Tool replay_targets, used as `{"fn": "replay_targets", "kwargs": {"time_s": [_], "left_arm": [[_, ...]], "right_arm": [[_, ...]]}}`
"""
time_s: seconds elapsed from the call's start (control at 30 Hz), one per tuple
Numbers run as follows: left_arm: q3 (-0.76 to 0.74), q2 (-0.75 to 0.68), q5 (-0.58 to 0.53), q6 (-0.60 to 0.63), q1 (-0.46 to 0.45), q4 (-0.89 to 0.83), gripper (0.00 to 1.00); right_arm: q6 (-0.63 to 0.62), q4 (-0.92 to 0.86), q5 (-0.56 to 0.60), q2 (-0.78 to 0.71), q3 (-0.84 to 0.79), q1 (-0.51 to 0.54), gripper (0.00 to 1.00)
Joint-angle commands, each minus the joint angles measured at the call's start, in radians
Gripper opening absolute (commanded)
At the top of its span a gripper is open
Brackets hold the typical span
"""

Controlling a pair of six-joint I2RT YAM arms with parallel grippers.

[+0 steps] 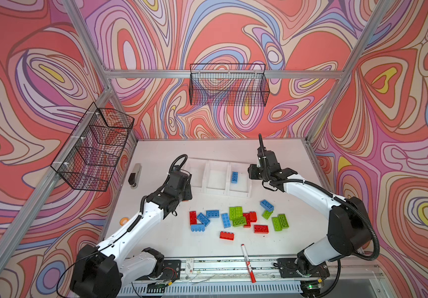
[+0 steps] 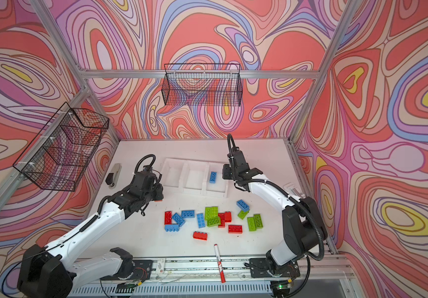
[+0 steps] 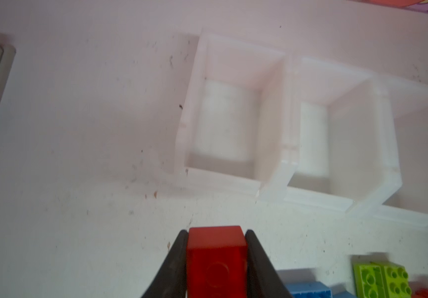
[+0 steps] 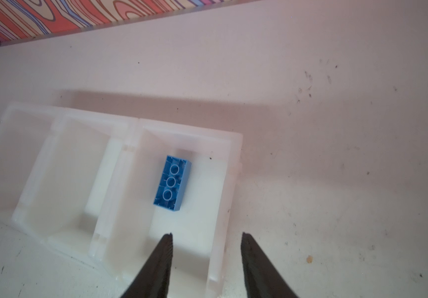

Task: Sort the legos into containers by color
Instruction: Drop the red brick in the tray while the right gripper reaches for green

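Note:
My left gripper (image 3: 216, 237) is shut on a red lego (image 3: 216, 258), held above the table just in front of the left end of the containers (image 3: 274, 180). In both top views it hangs at the left (image 1: 185, 197) (image 2: 158, 197). The containers (image 1: 215, 192) are three joined white bins. A blue lego (image 1: 234, 177) (image 4: 172, 183) lies studs-down in the right bin; the other two show nothing inside. My right gripper (image 4: 206, 236) is open and empty over the right bin's near right corner. Several red, green and blue legos (image 1: 234, 212) lie scattered in front of the bins.
A red-and-white marker pen (image 1: 248, 263) lies at the table's front edge. A stapler (image 1: 135, 175) and an orange tape roll (image 1: 124, 221) sit at the left edge. Black wire baskets hang on the back wall (image 1: 229, 87) and the left wall (image 1: 94, 149).

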Motion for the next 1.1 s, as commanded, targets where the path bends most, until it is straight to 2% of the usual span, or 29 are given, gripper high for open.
{"fn": "replay_targets", "kwargs": {"time_s": [0.0,0.2,0.43,0.6,0.73,0.8,0.9,1.07], "left_arm": [[0.143,0.150,0.014,0.154,0.045,0.062,0.22],[0.386,0.440,0.071,0.219,0.103,0.050,0.22],[0.523,0.616,0.082,0.229,0.105,0.046,0.27],[0.535,0.645,0.094,0.221,0.104,0.059,0.35],[0.538,0.645,0.086,0.226,0.104,0.051,0.58],[0.537,0.637,0.075,0.233,0.104,0.046,0.64],[0.524,0.609,0.050,0.238,0.105,0.049,0.68],[0.474,0.504,0.029,0.225,0.105,0.049,0.68]], "right_arm": [[-0.005,-0.043,-0.063,-0.069,-0.053,-0.005,0.48],[-0.020,-0.112,-0.026,-0.133,-0.103,-0.005,0.49],[-0.050,-0.144,-0.124,-0.154,-0.128,0.006,0.51],[-0.044,-0.135,-0.149,-0.173,-0.148,0.038,0.51],[-0.050,-0.140,-0.180,-0.170,-0.153,0.074,0.52],[-0.054,-0.145,-0.193,-0.162,-0.156,0.100,0.52],[-0.055,-0.143,-0.219,-0.146,-0.167,0.129,0.52],[-0.045,-0.148,-0.216,-0.109,-0.161,0.192,0.53]]}}
